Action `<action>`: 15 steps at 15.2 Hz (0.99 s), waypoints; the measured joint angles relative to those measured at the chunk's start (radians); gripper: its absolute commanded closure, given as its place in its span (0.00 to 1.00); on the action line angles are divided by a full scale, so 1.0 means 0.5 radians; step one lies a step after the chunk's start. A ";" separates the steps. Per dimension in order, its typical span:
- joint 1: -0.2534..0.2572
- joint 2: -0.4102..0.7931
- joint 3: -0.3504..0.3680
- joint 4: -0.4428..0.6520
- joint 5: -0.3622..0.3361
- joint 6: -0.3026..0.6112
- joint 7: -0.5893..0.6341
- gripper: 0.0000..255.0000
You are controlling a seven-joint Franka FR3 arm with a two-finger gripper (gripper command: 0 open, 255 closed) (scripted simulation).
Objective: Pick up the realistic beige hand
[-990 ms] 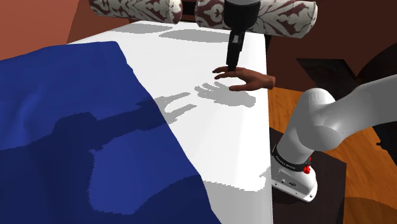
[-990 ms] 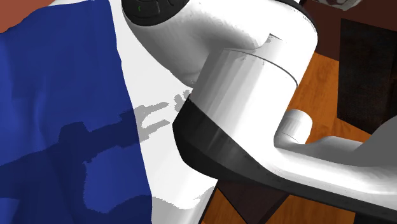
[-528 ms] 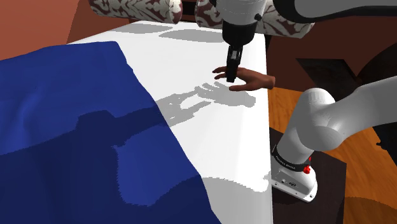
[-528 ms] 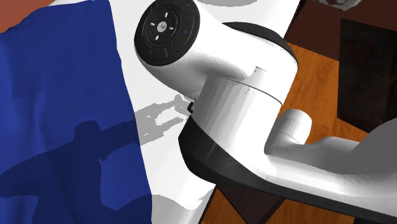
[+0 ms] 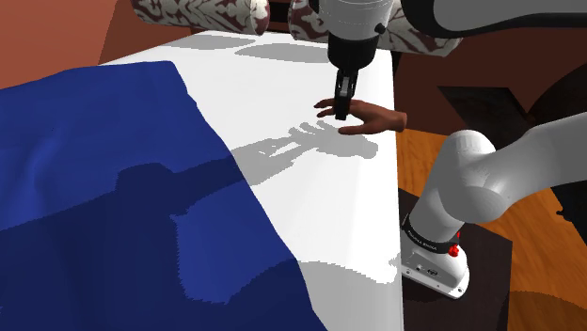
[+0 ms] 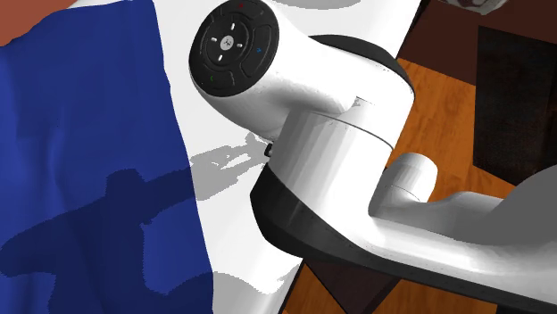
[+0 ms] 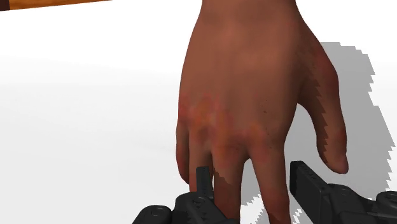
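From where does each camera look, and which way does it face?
Shoulder view: beside the stand, looking down over the bed; shows arm and gripper at the brown hand.
Second exterior view: close over the arm, looking down at the blue blanket.
Wrist view: above the brown hand, looking along the gripper's open fingers.
Shoulder and wrist views share brown hand and gripper.

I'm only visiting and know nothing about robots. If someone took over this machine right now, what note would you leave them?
The gripper is open, down at the fake hand, its black fingers either side of two of the hand's fingers, not clamped.
The fake hand is brown and lies palm down on the white sheet near the bed's edge, away from the blue blanket.
Done: the approach and lining up.
Left: close, check the grip, lift.
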 measured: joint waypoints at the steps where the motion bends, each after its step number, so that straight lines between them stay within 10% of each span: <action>1: 0.000 0.000 0.000 0.000 0.000 0.000 0.000 1.00; 15: -0.045 0.100 -0.021 0.359 -0.043 -0.247 -0.076 1.00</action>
